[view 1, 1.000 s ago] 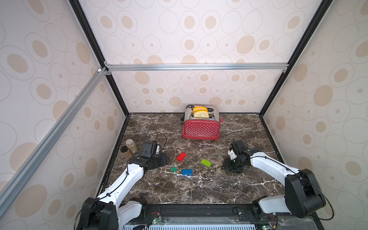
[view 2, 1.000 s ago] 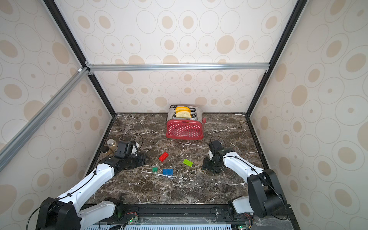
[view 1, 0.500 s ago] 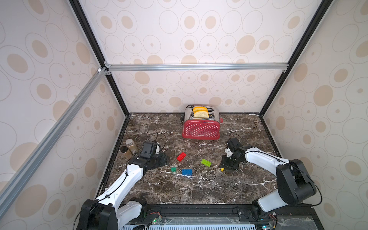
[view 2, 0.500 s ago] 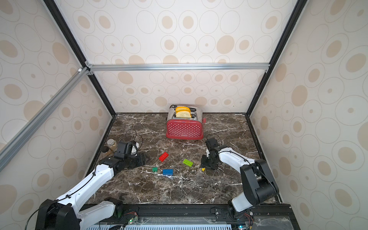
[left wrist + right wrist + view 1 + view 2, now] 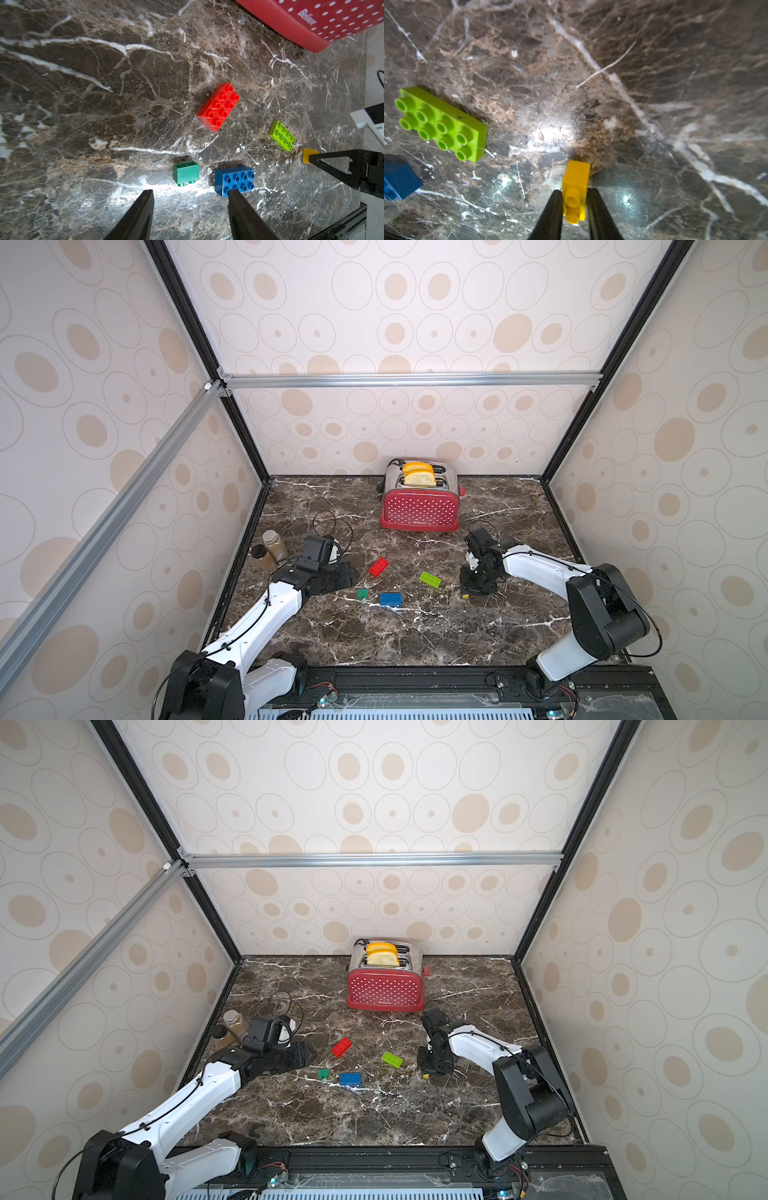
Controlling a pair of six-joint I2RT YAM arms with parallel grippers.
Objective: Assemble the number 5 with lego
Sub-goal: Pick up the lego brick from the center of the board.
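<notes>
Right jaws have closed onto the yellow brick; left jaws stand half open, empty.

I'm looking at a dark brown marble tabletop. A red polka-dot toaster stands near the middle of its back edge. A pale-lidded jar and a dark-lidded jar sit by its left edge. Around the centre, all apart, lie a red brick, a lime-green brick and a blue brick, studs up. A dark-green brick lies on its side. A yellow brick sits right of them.
</notes>
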